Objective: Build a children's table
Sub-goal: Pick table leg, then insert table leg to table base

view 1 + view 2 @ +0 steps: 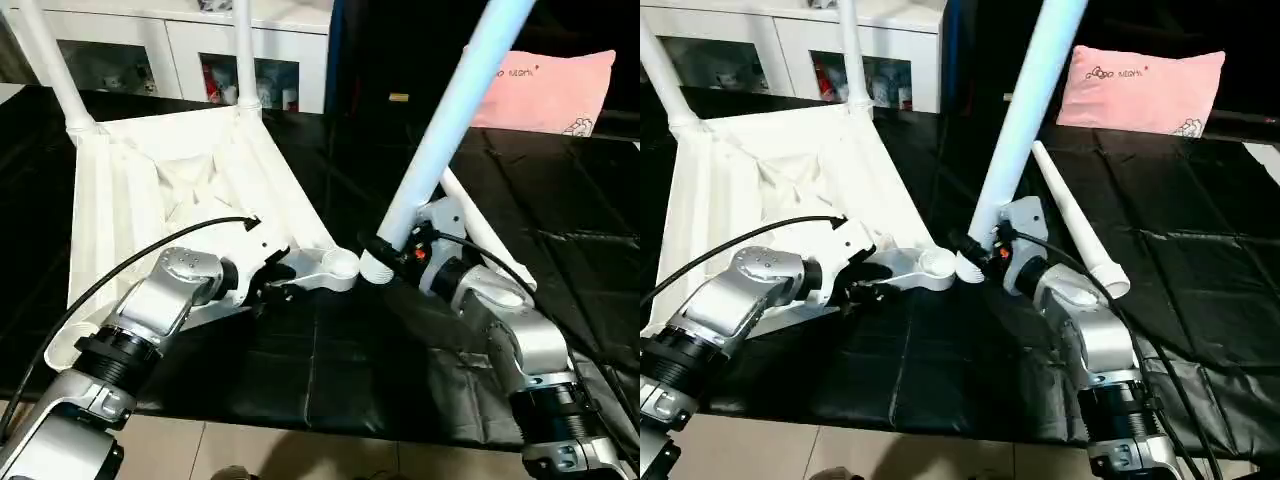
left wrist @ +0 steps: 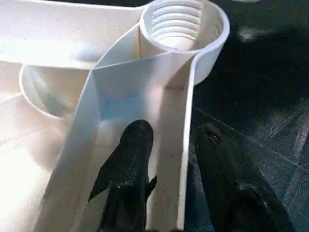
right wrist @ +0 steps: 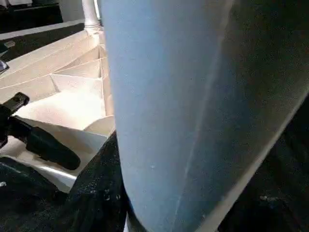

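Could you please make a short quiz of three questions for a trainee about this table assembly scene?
1. True or false: two legs already stand in the far corner sockets of the tabletop.
2. What does the right gripper hold?
A. a pink pillow
B. a white leg
C. a cable
3. Which wall do the left gripper's fingers straddle?

Key
1. True; the two legs stand upright there.
2. B; the held leg tilts, its lower end beside the empty near socket.
3. The tabletop's outer rim wall near that threaded socket.
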You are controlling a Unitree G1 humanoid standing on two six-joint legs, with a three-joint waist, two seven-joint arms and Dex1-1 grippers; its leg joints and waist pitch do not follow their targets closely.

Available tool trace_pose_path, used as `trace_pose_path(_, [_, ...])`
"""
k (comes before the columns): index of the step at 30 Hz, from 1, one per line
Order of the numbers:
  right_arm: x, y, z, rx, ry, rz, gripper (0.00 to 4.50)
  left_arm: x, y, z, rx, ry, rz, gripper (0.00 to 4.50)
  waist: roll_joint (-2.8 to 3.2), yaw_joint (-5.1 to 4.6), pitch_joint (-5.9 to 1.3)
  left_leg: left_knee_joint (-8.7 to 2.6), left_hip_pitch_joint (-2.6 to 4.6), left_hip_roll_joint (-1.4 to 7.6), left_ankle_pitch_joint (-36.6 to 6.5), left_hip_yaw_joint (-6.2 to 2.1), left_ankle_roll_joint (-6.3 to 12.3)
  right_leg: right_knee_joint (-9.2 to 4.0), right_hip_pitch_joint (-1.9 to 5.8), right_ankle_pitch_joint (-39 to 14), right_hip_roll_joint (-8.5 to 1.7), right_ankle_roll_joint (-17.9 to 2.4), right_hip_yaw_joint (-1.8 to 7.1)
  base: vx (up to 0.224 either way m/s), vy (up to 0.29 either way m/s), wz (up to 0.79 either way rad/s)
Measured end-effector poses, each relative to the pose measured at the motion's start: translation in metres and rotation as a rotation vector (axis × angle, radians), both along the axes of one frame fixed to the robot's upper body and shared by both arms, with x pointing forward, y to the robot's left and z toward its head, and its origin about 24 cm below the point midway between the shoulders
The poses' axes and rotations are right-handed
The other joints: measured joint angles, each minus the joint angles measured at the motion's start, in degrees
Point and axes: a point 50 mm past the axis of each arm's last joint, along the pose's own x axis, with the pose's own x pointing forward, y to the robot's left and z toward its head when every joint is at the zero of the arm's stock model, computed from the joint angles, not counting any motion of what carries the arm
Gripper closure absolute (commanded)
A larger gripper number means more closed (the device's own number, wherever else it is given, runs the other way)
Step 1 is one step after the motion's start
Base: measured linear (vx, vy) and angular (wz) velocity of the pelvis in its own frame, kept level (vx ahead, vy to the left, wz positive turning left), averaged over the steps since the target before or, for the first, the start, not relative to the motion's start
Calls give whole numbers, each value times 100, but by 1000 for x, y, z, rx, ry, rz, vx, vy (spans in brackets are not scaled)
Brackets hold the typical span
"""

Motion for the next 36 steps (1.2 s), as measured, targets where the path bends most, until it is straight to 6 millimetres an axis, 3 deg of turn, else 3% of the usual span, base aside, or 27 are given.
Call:
trace_pose_path(8, [-3, 0, -4, -8, 11, 19, 258, 1, 2, 0, 14, -3, -14, 360, 2, 0, 1, 0, 1, 0, 0, 0, 0, 0, 1, 0, 0, -1, 0, 0, 0, 0])
trace_pose_path(10, [-3, 1, -4, -11, 13, 27, 258, 1, 2, 0, 18, -2, -23, 391, 2, 0, 0, 0, 2, 0, 0, 0, 0, 0, 1, 0, 0, -1, 0, 0, 0, 0])
trace_pose_path(13, [-4, 2, -4, -12, 13, 35, 258, 1, 2, 0, 16, 5, -36, 397, 3, 1, 1, 0, 2, 0, 0, 0, 0, 0, 1, 0, 0, -1, 0, 0, 0, 0])
trace_pose_path(16, [-4, 3, -4, -10, 17, 46, 258, 0, 2, 0, 16, 7, -45, 434, 3, 1, 1, 0, 1, 0, 0, -1, 0, 0, 1, 0, 0, -1, 0, 0, 0, 0])
trace_pose_path(24, [4, 13, 7, -2, 6, 100, 258, -1, 8, 1, 32, -2, -108, 450, 2, -50, 0, -7, 1, 0, -2, 1, 2, -6, 0, 0, 0, -1, 1, 0, 0, 0])
trace_pose_path(36, [7, 34, 0, 9, 32, 221, 258, -6, 14, 2, 46, 0, -240, 450, -1, 139, 0, -8, 2, 1, -1, 7, 3, -11, 3, 0, -4, -2, 0, 0, 0, 0])
